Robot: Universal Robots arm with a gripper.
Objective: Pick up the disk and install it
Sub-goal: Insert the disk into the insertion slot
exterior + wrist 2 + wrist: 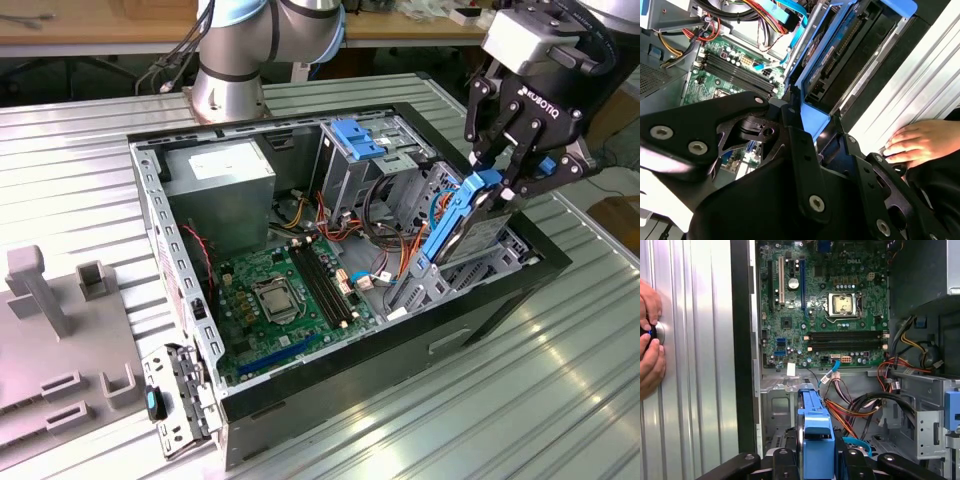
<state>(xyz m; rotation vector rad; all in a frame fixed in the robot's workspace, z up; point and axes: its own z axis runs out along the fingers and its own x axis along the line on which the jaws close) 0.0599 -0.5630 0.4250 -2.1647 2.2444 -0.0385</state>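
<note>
Exterior view: claw clamped on the disk, which hangs tilted beneath it.

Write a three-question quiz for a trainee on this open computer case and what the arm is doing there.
1. True or false: the gripper is shut on the disk.
2. How does the disk sit? A) flat on the motherboard; B) tilted, at the end of the case on the exterior view's right; C) on the grey fixtures outside the case.
3. In the second wrist view, what part of a person lies on the ribbed table beside the case?

Key: 1 true. 2 B. 3 a hand.
</note>
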